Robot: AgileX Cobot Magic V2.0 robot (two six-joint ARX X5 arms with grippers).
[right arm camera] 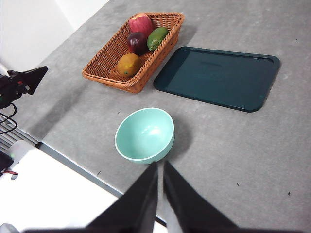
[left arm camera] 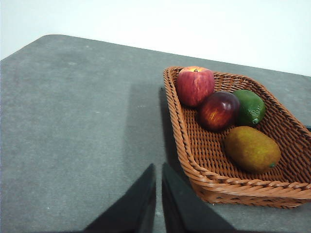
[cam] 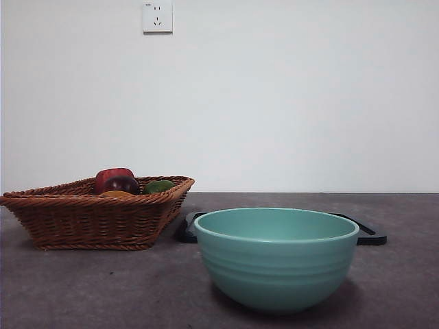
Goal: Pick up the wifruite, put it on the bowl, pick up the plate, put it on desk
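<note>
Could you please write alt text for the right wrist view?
A deep mint-green ceramic bowl sits empty on the grey tabletop; beyond lie a wicker basket of four fruits and a dark green rectangular tray.

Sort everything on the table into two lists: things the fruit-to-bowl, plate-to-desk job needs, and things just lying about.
Needed: wifruite, lying in the basket; bowl, empty; dark tray, probably the "plate"; desk.

Lying about: wicker basket; red apple; dark red-purple fruit; green fruit.

A plain white wall [cam: 288,96] bears a white power socket [cam: 157,16] near the top.
</note>
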